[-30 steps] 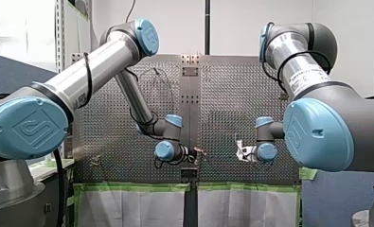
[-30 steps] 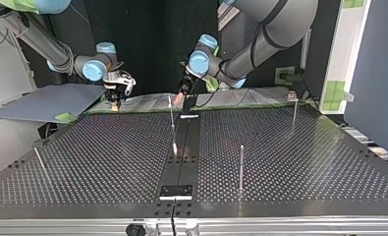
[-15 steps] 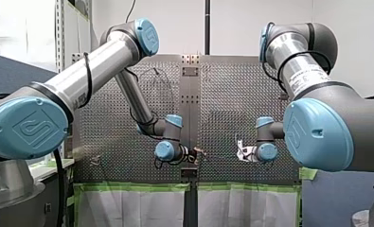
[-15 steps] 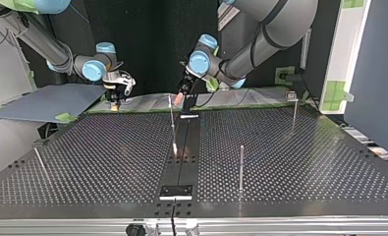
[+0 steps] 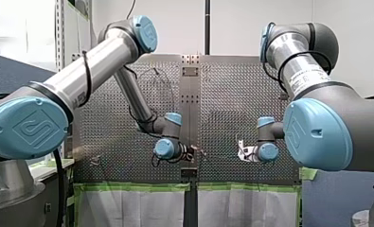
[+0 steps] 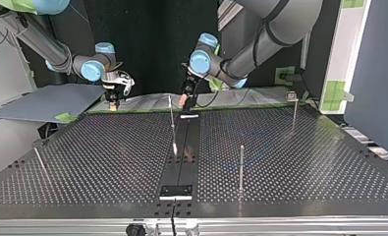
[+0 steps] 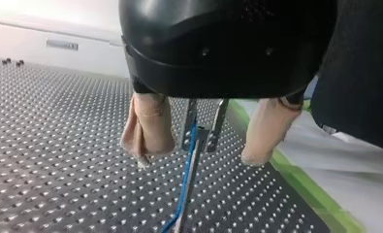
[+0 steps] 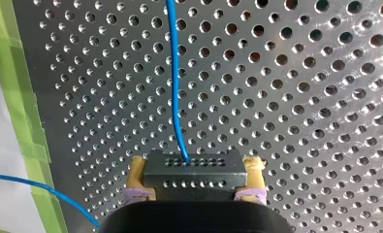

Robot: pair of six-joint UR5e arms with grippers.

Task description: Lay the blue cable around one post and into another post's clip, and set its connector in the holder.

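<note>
Biggest thing first: the perforated table (image 6: pixel 304 157), with both grippers parked by its green-taped edge. My right gripper (image 8: pixel 195 167) has its yellow pads (image 8: pixel 138 172) clamped on the black connector (image 8: pixel 191 182). My left gripper (image 7: pixel 197 156) is wide, beige pads (image 7: pixel 148 128) either side of the blue cable (image 8: pixel 175 97), not pinching it. Looks like late routing to me. Next I'd back left away from the cable, with the connector still to go in the holder.
</note>
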